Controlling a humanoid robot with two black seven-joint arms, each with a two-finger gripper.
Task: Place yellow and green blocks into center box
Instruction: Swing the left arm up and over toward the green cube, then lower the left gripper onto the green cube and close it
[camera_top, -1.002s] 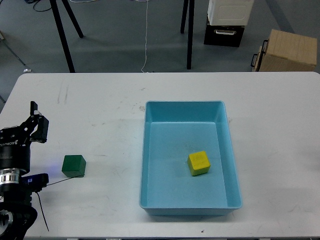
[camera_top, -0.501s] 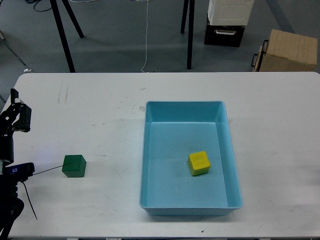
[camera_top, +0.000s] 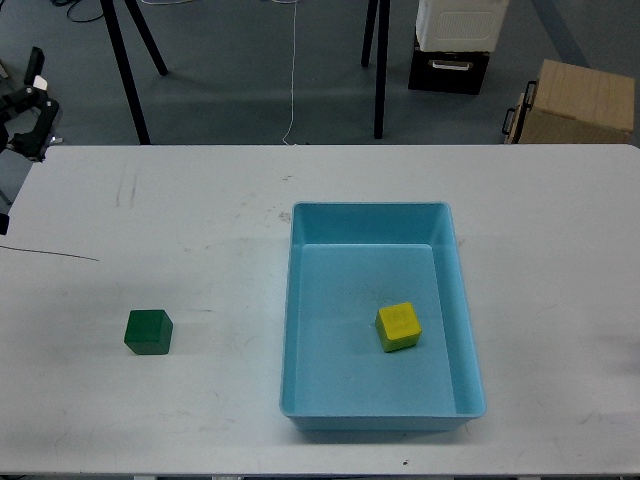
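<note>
The yellow block (camera_top: 398, 327) lies inside the light blue box (camera_top: 368, 208), right of the middle of its floor. The green block (camera_top: 148, 332) sits on the white table (camera_top: 200, 220) to the left of the box, well apart from it. My left gripper (camera_top: 35, 98) is at the far upper left, raised by the table's back left corner, far above and behind the green block. Its two fingers stand apart with nothing between them. My right arm is out of view.
A thin black cable (camera_top: 55, 254) trails over the table's left edge. Beyond the table's back edge stand black stand legs (camera_top: 380, 70), a black and white case (camera_top: 452, 45) and a cardboard box (camera_top: 578, 102) on the floor.
My left arm has pulled away from beside the green block, moving up and back to the far upper left corner. The blocks and the box have not moved.
</note>
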